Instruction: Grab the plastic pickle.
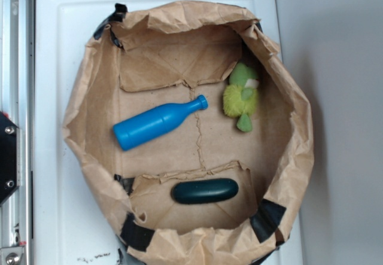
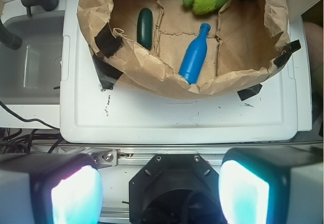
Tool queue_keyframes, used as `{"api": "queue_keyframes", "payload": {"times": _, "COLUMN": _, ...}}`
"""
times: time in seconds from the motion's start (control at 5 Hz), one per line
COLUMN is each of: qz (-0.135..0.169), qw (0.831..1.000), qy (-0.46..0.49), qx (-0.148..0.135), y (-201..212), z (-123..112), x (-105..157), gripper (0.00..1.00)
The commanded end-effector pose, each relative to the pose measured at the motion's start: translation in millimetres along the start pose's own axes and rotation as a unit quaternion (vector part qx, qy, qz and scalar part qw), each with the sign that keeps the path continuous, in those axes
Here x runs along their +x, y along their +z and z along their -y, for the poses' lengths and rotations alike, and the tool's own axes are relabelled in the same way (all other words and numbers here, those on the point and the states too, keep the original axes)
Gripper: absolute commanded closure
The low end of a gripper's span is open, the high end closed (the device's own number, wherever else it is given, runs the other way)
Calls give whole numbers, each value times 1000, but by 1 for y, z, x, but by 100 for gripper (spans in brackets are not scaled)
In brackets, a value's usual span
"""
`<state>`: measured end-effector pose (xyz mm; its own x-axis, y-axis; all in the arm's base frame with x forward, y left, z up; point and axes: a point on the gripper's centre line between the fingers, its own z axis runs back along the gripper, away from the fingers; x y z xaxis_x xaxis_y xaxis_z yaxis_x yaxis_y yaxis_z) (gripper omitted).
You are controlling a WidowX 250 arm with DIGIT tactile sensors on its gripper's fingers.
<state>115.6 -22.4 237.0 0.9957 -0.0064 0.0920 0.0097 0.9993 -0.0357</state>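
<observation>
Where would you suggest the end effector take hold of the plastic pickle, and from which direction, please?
Grip the plastic pickle at its middle, coming straight down from above with the fingers across its narrow width. It lies flat on the floor of the paper bag, apart from the blue bottle. Its glossy, rounded ends would likely slip. The end effector is open.

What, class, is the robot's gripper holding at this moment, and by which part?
Nothing. The gripper is open and empty, outside the crumpled brown paper bag. The glossy dark green plastic pickle lies untouched inside, apart from the blue plastic bottle.
</observation>
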Motion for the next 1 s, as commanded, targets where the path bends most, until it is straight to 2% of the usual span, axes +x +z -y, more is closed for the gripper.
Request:
{"api": "queue_keyframes", "payload": {"times": 0.0, "qz": 0, "qw": 1000, "qy": 0, "qx": 0, "y": 0, "z": 0, "x": 0, "gripper": 0}}
{"api": "queue_keyframes", "payload": {"times": 0.4, "qz": 29, "qw": 998, "qy": 48, "qx": 3, "y": -30, "z": -2, "x": 98, "gripper": 0}}
{"api": "queue_keyframes", "payload": {"times": 0.6, "qz": 44, "qw": 997, "qy": 63, "qx": -7, "y": -41, "z": -5, "x": 134, "gripper": 0}}
{"api": "queue_keyframes", "payload": {"times": 0.8, "qz": 64, "qw": 990, "qy": 128, "qx": -9, "y": -64, "z": -18, "x": 139, "gripper": 0}}
